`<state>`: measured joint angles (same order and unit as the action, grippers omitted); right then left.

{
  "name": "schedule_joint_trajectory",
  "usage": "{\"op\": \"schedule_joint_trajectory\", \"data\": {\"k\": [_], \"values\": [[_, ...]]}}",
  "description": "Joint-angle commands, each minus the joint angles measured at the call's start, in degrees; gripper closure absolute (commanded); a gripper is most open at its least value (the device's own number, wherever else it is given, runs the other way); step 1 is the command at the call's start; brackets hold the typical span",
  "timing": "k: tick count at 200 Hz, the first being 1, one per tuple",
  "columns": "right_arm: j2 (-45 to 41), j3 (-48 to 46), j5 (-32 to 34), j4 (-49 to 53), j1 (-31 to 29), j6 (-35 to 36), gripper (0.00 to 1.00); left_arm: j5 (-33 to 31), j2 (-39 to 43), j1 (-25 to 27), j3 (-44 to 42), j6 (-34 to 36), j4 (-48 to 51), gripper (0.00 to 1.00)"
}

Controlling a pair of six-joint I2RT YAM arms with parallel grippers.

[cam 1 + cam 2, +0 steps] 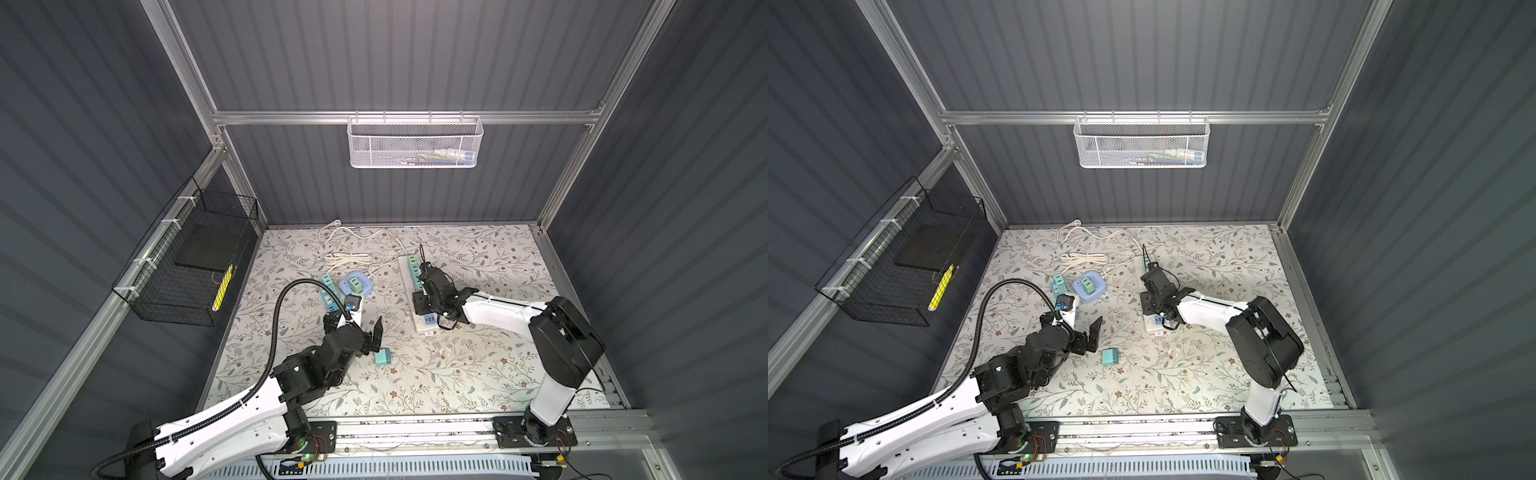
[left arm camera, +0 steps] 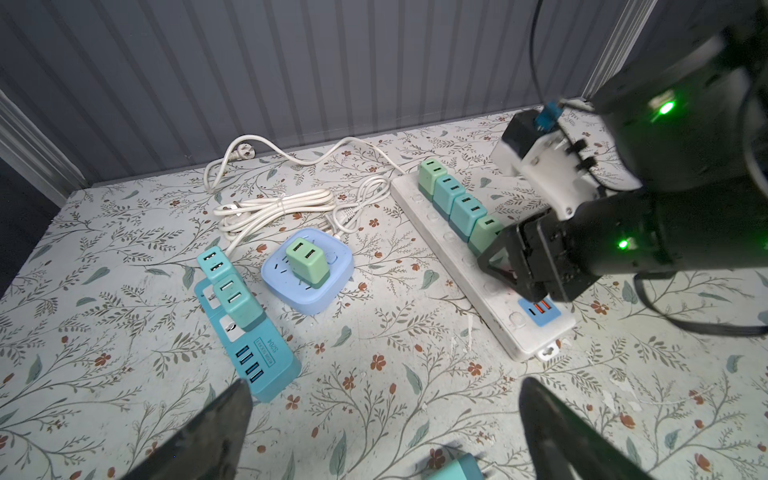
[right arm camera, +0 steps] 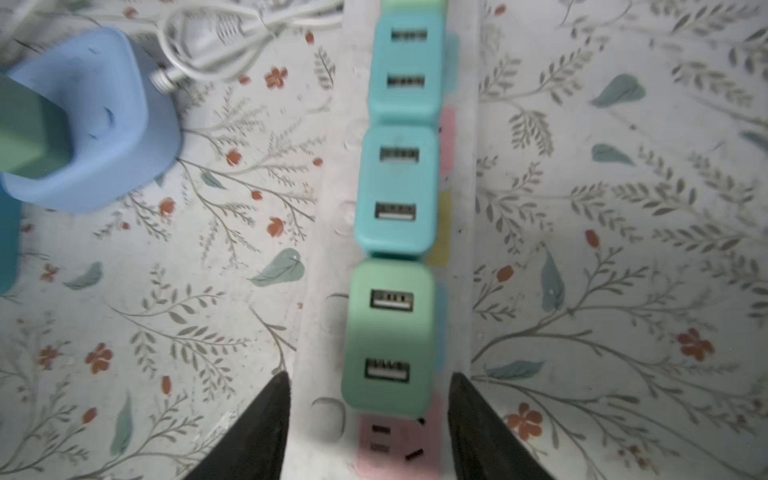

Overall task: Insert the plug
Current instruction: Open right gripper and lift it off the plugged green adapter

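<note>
right gripper (image 3: 370, 374) wide astride green plug (image 3: 388, 332)

Mint-green plastic charger cube (image 3: 388, 336) sits between the black right claw's (image 3: 370, 374) fingers. Teal charger cubes (image 3: 397, 187) lie beyond on a long white plastic power strip (image 3: 324, 332). The cream tablecloth (image 3: 623, 249) carries grey-green sprigs and rust flowers.

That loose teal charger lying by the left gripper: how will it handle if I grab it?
The charger looks like a small rigid block, so it is probably light and stiff. Lying on a flat side on the table, it likely won't roll but may skid if nudged. Its rounded edges might let it twist in the open left gripper.
</note>
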<state>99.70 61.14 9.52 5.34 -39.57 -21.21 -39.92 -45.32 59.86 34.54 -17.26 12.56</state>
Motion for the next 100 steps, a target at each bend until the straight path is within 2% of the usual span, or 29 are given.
{"op": "schedule_joint_trajectory", "data": {"k": [1, 61, 100], "values": [[-4.25, 0.95, -2.26, 1.98, 1.64, 0.01, 0.37, -0.97, -0.69, -0.07, 1.67, -1.56, 1.37, 0.00], [-4.02, 1.18, -2.01, 3.35, 4.71, 1.66, 0.38, -2.23, -11.21, -0.68, 2.22, -9.44, 5.69, 0.00], [-2.52, -0.90, -1.68, 2.06, 5.00, 0.98, 0.38, 4.85, -16.64, -4.64, 2.33, -12.11, 6.67, 0.00]]}}
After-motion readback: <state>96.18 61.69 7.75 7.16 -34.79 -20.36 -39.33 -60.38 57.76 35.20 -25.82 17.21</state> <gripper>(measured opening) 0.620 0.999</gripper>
